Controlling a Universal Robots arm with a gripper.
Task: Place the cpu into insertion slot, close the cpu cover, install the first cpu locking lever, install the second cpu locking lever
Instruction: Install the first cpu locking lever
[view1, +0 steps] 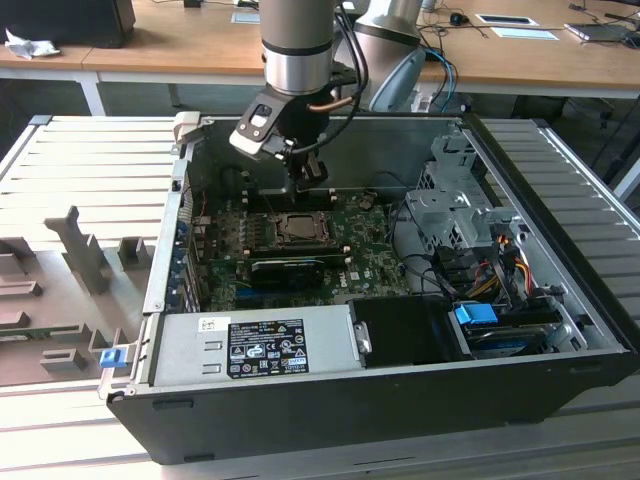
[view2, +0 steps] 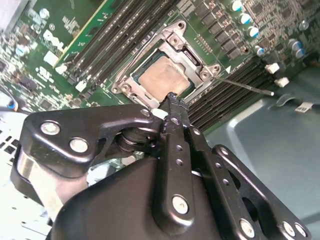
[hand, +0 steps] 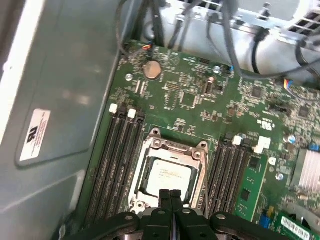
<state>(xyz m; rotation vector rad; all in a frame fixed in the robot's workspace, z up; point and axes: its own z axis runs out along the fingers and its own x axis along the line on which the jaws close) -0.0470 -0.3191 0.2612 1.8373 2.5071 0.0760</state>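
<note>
Gripper is clenched on nothing, with its tip just over the edge of the cpu cover. One cpu sits in the insertion slot, framed by the cover's window – memory slots on both sides. Two labels: a white sticker on the case wall, one on the power supply.

exterior view high, looking down into computer case, both wrist views close over the cpu

Fine print, too small to read, on the power supply label and the white case-wall sticker
</note>
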